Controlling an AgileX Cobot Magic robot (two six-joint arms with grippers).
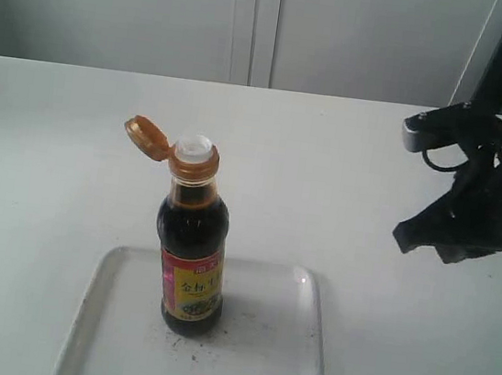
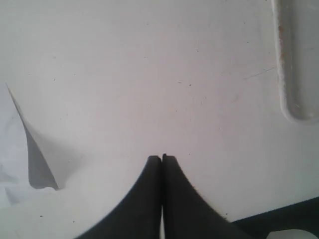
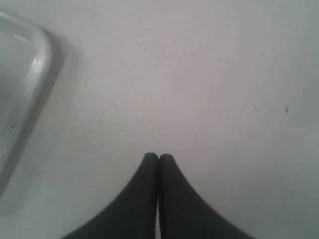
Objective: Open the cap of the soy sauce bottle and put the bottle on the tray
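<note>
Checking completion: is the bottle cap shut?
No, the cap is flipped back on its hinge, baring the white spout of the soy sauce bottle.

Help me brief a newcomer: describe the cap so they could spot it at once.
On the white table sits a translucent square tray, with a dark soy sauce bottle standing on it. At the bottle's top, the cap is the small round orange-gold lid flipped open on its hinge beside the white spout. Nothing else sticks out sideways.

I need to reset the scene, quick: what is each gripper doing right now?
Left gripper: closed, holding nothing.
Right gripper: closed, holding nothing.
</note>
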